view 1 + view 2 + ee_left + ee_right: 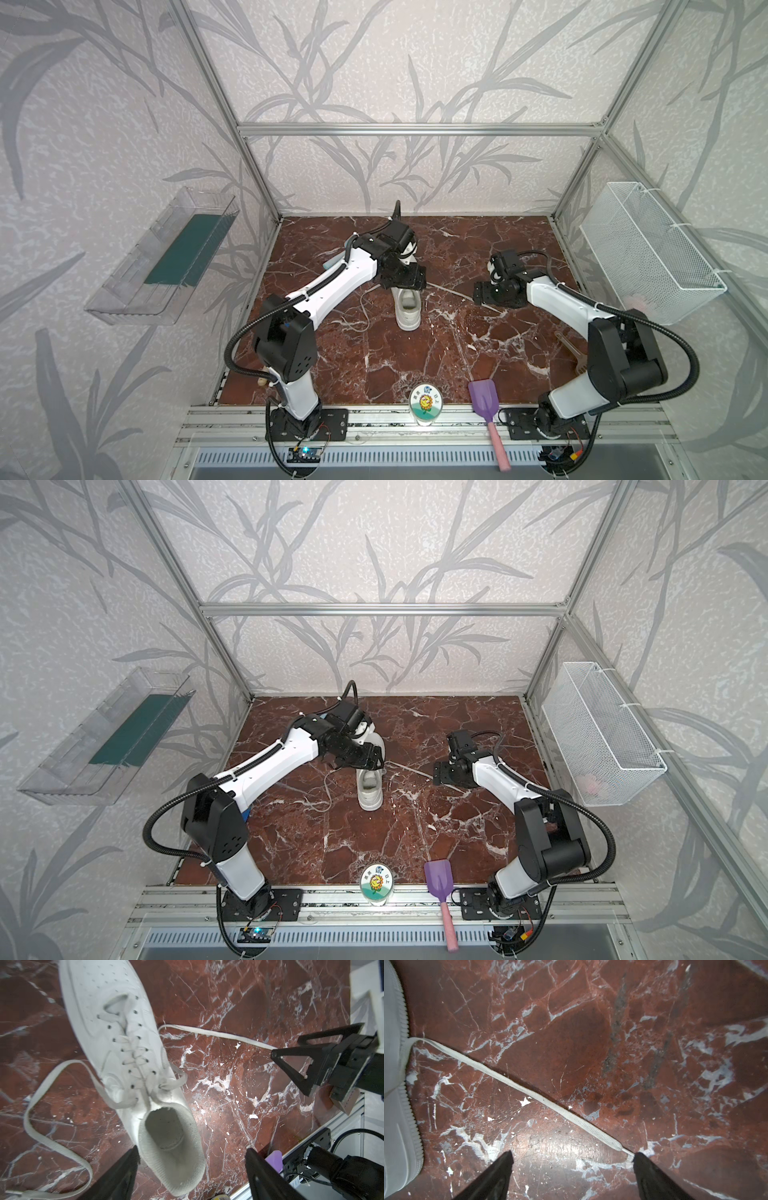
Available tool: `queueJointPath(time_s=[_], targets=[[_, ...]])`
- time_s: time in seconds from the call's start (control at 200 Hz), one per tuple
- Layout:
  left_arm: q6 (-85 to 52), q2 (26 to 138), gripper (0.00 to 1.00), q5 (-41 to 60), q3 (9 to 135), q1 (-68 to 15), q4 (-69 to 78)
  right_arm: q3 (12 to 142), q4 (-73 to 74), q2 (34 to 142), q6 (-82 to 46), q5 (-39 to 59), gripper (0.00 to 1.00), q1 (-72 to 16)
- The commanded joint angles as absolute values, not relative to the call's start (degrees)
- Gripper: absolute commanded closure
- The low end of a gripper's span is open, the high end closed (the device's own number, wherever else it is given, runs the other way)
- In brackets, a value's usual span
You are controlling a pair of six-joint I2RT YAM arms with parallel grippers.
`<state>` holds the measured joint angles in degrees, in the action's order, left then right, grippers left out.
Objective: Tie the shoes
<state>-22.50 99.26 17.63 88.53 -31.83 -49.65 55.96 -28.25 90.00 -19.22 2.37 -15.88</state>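
Note:
One white low-top shoe [407, 311] [370, 791] lies untied on the red marble tabletop, heel toward the front. My left gripper [412, 283] [192, 1152] hangs open above its heel opening [164, 1130], with one finger on each side and neither touching. One flat white lace [529, 1095] [218, 1034] runs straight out to the right. Its tip lies against one finger [645, 1165] of my right gripper [573, 1155] [478, 296], which is open low over the table. The other lace [31, 1109] [365, 311] loops loose on the table left of the shoe.
A purple scoop [484, 401] with a pink handle and a round sunflower-labelled jar [426, 404] sit at the front edge. A brown tool [571, 349] lies beside the right arm. A white wire basket [652, 253] hangs on the right wall and a clear tray [166, 257] on the left wall.

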Motion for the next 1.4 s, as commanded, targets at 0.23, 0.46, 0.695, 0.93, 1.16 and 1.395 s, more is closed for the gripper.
queueJointPath(time_s=[0.23,0.46,0.695,0.93,1.16,1.395], targets=[[-22.7,96.3,0.22,3.8,79.8,-21.9,-58.0,59.9,-32.2,94.3,-15.2,1.8,0.17,-16.0],[-24.7,100.7,0.32,0.4,74.7,-21.4,-57.4,61.8,-34.2,96.8,-13.6,2.2,0.22,-16.2],[-25.6,103.9,0.42,-1.9,72.2,-21.4,-55.4,62.6,-34.9,99.3,-13.0,2.5,0.25,-16.2],[-26.6,106.0,0.49,1.6,70.8,-21.8,-51.9,63.2,-35.2,100.1,-12.8,3.2,0.27,-16.2],[-27.5,108.5,0.57,3.4,70.4,-22.4,-50.3,63.2,-34.8,100.6,-12.4,4.0,0.29,-16.2],[-28.3,109.2,0.74,1.9,69.6,-22.6,-49.7,63.3,-34.9,100.8,-12.0,3.7,0.31,-16.2]])
